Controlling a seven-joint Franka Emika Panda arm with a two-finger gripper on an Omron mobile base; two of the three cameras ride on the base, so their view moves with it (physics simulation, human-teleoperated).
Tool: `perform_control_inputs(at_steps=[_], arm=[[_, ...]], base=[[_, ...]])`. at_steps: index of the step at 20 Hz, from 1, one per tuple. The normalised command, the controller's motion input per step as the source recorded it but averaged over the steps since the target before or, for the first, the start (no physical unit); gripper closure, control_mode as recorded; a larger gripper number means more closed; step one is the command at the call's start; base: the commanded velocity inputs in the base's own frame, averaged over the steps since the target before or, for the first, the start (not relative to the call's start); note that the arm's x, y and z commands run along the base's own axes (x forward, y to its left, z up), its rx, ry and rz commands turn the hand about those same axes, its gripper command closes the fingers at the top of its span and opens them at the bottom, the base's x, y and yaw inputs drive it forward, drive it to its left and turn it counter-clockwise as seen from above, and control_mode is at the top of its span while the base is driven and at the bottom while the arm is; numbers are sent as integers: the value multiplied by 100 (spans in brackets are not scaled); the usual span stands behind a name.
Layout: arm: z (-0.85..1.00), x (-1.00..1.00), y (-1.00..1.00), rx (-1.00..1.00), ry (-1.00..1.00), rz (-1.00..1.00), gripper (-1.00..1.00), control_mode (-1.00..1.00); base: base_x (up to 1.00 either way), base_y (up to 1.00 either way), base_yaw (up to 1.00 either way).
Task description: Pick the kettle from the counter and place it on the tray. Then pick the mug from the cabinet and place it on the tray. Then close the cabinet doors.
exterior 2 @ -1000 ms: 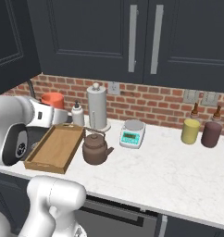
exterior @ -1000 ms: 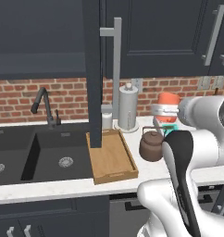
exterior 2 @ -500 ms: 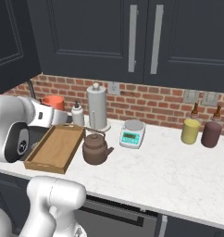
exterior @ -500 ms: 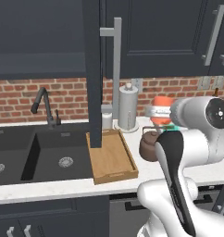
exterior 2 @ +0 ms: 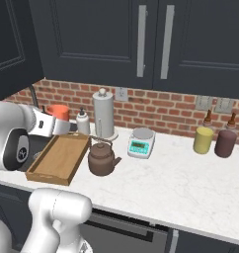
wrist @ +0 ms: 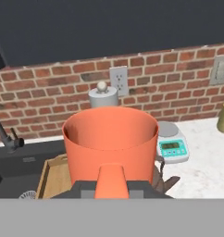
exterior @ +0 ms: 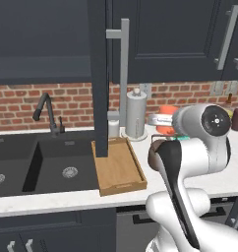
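Gripping the orange-red mug point(wrist: 110, 141), pincer point(wrist: 111, 181) closed on its handle, up above the tray point(exterior 2: 59, 158). Showing from the right the kettle point(exterior 2: 100, 158) sitting on the white surface point(exterior 2: 180, 183) just beside the tray; brick wall behind.

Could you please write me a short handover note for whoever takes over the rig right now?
End effector: shut on the mug, carried in the air above the counter, near the tray.
Kettle: on the counter just right of the tray, not on it.
Tray: nothing on it yet.
Cabinet door: one stands open, edge-on above the tray.
Done: mug taken in hand.
Left: set the mug on the tray, move the kettle onto the tray, close the cabinet doors.
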Motion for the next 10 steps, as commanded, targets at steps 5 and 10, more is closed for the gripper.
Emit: perform_control_inputs(at_steps=[5, 10], arm=[[-20, 15, 5, 0, 0, -3, 100, -100], [-19, 14, 4, 0, 0, 0, 100, -100]], base=[[0, 0, 0], [0, 0, 0]])
